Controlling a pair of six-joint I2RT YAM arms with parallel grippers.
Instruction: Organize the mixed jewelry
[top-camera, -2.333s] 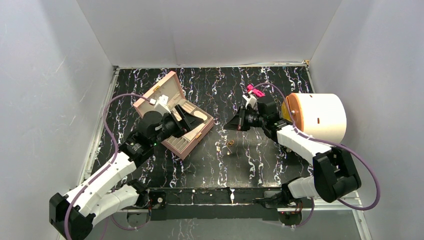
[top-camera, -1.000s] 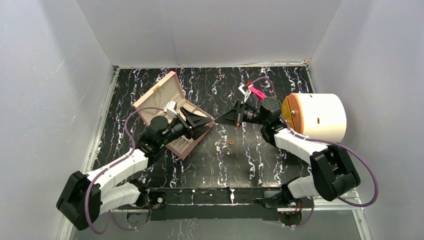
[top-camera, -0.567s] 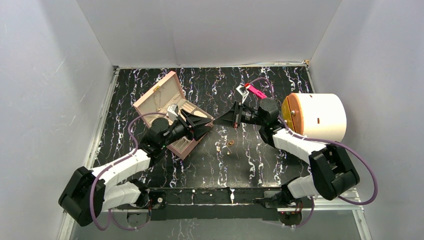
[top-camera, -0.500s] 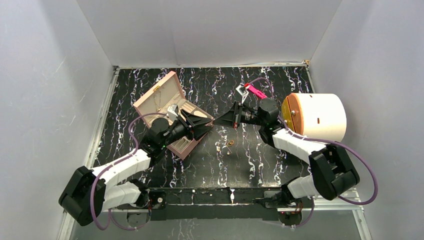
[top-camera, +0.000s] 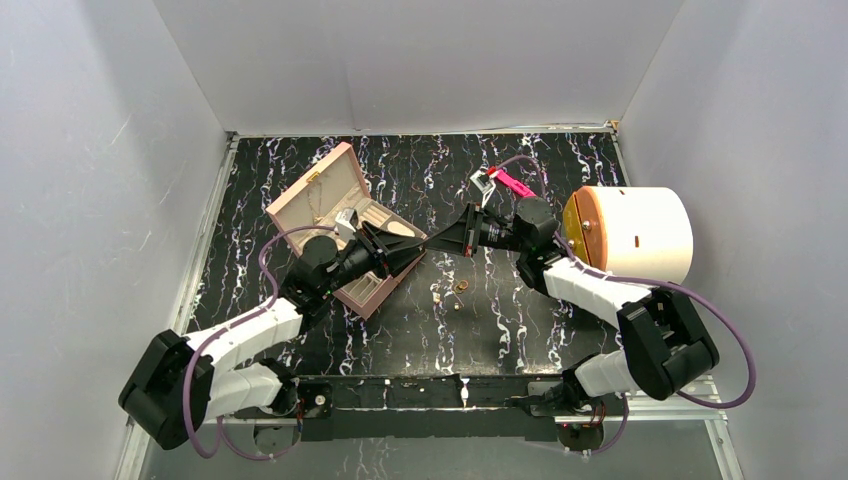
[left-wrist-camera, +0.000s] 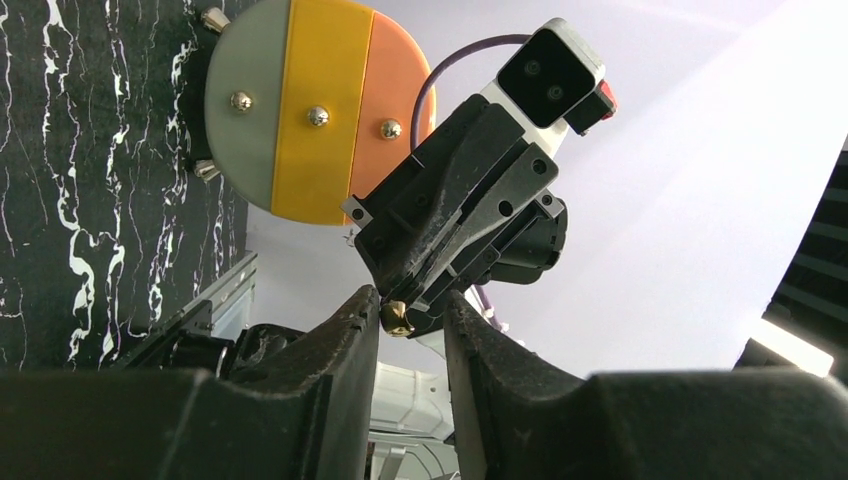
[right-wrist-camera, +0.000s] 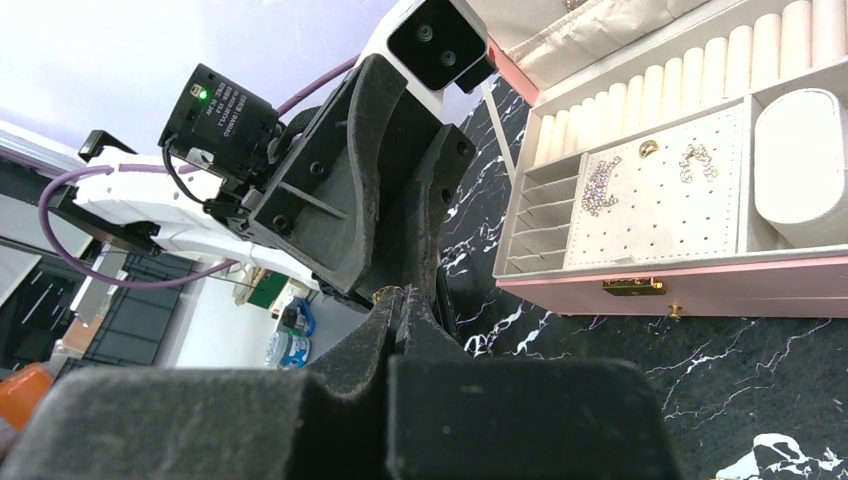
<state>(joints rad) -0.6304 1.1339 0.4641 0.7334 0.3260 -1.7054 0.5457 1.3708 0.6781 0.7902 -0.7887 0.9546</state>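
Over black marbled table (top-camera: 560, 160), the right gripper (right-wrist-camera: 398, 292) clamps a small gold piece (left-wrist-camera: 394, 318) at its jaw tips, set between the parted jaws of the left gripper (left-wrist-camera: 411, 297), loose jewelry (top-camera: 459, 288) lying below both.

Top external: fixed high behind both arm bases, angled down over whole bench (top-camera: 500, 330).
Left wrist: close behind left end effector (left-wrist-camera: 410, 305), facing right end effector (left-wrist-camera: 395, 313) head-on.
Right wrist: reverse.
Shared by all: tip-to-tip meeting spot.
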